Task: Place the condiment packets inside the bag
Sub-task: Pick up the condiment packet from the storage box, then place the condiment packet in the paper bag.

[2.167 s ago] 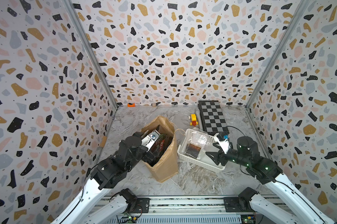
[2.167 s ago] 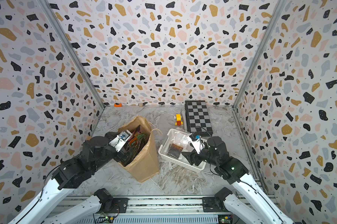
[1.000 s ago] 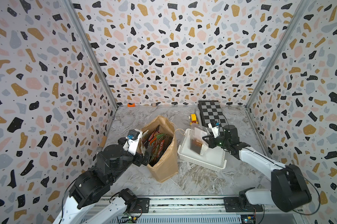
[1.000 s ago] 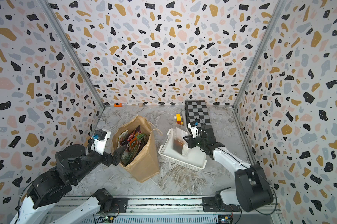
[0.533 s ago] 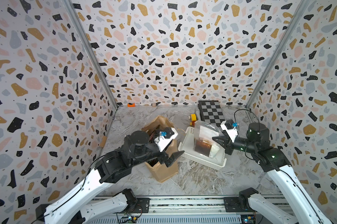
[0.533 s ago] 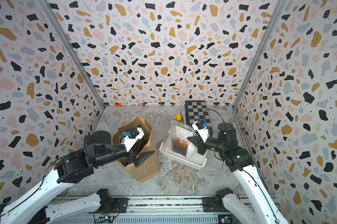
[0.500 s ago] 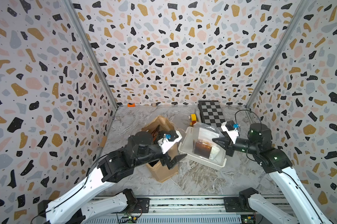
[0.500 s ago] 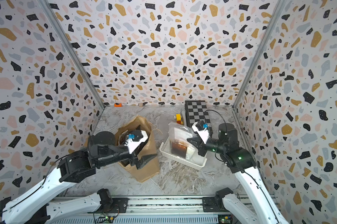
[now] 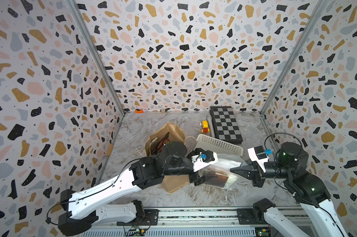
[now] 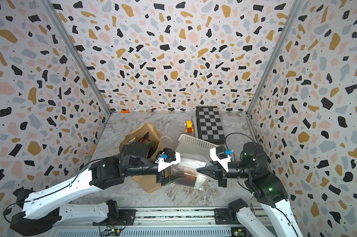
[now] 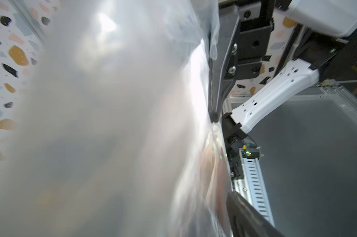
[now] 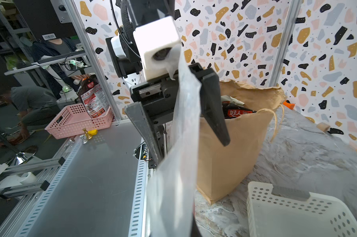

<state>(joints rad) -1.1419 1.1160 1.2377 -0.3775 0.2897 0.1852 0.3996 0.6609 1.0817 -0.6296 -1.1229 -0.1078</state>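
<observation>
A clear condiment packet [image 9: 220, 172] [image 10: 188, 166] with dark contents hangs above the table in front of the white basket [image 9: 218, 143]. My right gripper [image 9: 233, 170] [image 10: 198, 170] [image 11: 215, 120] is shut on its right edge. My left gripper [image 9: 204, 181] [image 10: 173, 179] [image 12: 192, 152] stands open with its jaws on either side of the packet's [image 12: 181, 143] other end. The film [image 11: 112, 123] fills most of the left wrist view, and both fingers show there. The brown bag [image 9: 173, 131] [image 12: 235, 153] stands upright behind the left arm, with several packets [image 9: 163, 142] [image 12: 235, 111] inside.
A folded chessboard [image 9: 225, 125] lies at the back right with a yellow-and-red toy [image 9: 204, 126] beside it. A small orange thing [image 9: 139, 111] sits against the back wall. The basket [image 12: 296, 211] shows nothing inside. A pink basket [image 12: 79, 121] stands outside the cell.
My left arm swung from the bag's left side across its front to the clear packet, and its jaws now straddle it. My right gripper carried the packet out of the basket toward the front.
</observation>
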